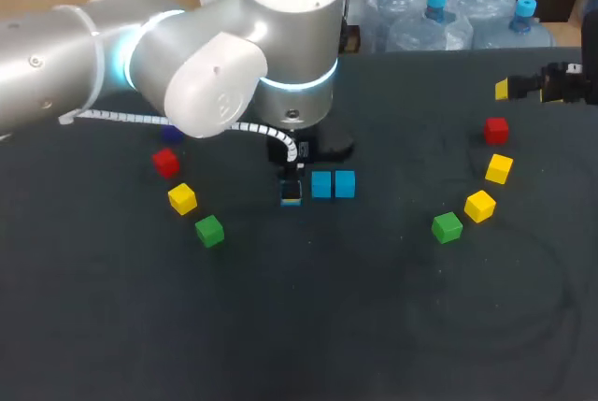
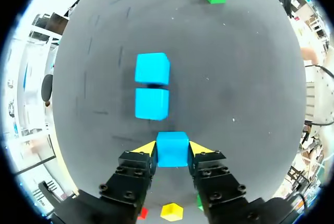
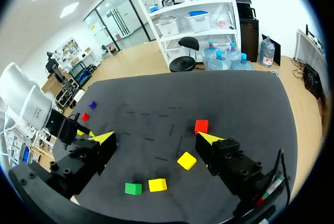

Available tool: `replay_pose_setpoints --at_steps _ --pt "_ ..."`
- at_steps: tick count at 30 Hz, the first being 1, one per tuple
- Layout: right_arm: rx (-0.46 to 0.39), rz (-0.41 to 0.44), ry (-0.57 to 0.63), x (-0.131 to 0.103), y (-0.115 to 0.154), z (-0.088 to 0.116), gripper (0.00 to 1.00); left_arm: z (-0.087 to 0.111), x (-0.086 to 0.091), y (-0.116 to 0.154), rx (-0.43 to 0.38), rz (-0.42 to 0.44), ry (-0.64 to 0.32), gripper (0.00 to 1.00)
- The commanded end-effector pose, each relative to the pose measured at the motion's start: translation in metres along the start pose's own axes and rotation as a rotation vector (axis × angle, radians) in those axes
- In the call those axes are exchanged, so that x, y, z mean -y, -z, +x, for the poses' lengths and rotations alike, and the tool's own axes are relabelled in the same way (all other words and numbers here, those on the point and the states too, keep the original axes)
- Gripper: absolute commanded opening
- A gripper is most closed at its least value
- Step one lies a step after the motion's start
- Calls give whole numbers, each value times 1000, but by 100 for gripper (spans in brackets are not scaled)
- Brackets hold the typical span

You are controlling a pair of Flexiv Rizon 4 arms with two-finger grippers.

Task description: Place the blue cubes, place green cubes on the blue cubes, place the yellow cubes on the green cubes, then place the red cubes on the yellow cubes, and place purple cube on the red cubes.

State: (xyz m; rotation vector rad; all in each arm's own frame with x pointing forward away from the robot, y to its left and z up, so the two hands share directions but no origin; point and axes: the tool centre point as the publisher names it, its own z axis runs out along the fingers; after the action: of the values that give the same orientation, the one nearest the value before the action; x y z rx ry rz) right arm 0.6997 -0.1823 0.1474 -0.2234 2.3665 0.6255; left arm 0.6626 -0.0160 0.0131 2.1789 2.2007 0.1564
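Blue cube (image 2: 172,150), the third one, is pinched between the left jaws, a yellow tip pressing each side, at mid-desk (image 1: 280,326). Straight ahead of those jaws lie the two placed blue cubes (image 2: 152,104), end to end. The held one roughly lines up with that row, just beside its left end with a slim gap. The left arm (image 1: 215,74) is the nearer by far. The right jaws hang open and empty at the far right. The head view hides the grip behind the wrist, and the left wrist view shows it plainly. Purple cube (image 3: 93,104) shows clearly only in the right wrist view.
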Motion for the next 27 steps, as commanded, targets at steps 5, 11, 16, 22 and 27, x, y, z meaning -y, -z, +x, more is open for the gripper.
replay_pose_setpoints --at_steps 5,11,16,22,27 --pt "0 2 0 0 1 0 100 -12 -15 -1 -7 48 -10 0" --pt "0 2 0 0 1 0 100 -6 -18 -4 4 73 -1 0" --pt "0 2 0 0 1 0 100 -2 -18 -6 -7 91 -1 0" --pt "0 2 0 0 1 0 100 1 -21 -7 -18 113 -7 0" --pt "0 2 0 0 1 0 100 -2 -25 -7 -31 123 -15 0"
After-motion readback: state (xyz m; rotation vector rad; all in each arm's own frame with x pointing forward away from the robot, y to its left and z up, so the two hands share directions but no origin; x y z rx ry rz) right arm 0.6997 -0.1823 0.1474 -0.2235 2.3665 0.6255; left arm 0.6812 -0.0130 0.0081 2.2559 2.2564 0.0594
